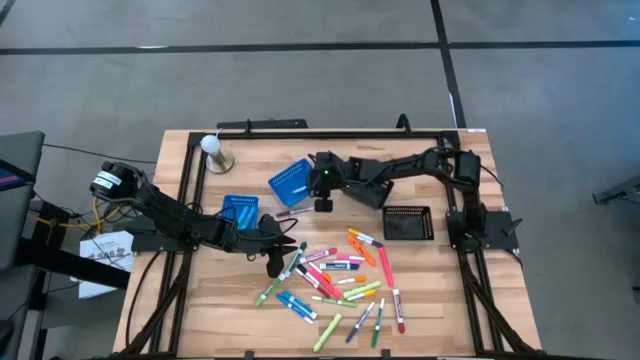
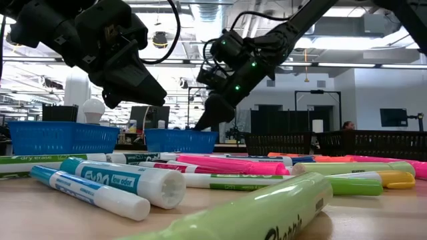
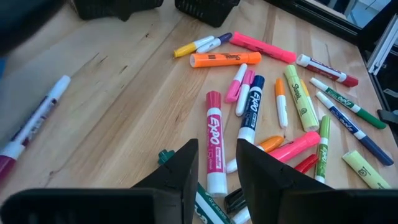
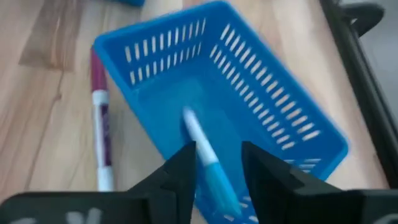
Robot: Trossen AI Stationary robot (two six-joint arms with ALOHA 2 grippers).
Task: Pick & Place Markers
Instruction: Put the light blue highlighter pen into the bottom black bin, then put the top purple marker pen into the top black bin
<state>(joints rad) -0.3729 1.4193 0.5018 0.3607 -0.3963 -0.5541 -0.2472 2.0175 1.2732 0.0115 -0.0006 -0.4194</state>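
The scatter of short capped markers (image 1: 335, 285) in pink, red, orange, green, blue and white lay on the near half of the wooden bench (image 1: 440, 300), towards its middle. One blue-and-white marker (image 4: 208, 158) was apart from them, lying below the opening fingers of the right gripper (image 4: 214, 168) in the open blue slotted plastic basket (image 1: 291, 181) near the far edge of the bench. A purple-and-white marker (image 4: 99, 118) lay on the wood just beside that basket, outside it.

The left gripper (image 3: 217, 165) hung low at the near-left side of the scatter, its fingers apart and empty, with a red-and-white marker (image 3: 213, 140) lying in line with the gap. A second blue plastic basket (image 1: 240, 210) sat near the left arm; a black mesh basket (image 1: 408, 222) sat on the right side of the bench.

Risks noted. The released marker lay at a slant in the blue basket; another released while off centre or too high could strike the basket rim and roll out, as the purple one beside the basket suggests is possible. At the left gripper the markers were packed close and partly overlapping, so closing there could catch two at once or flick a neighbour away. Round barrels on bare wood would roll readily towards the bench edges.
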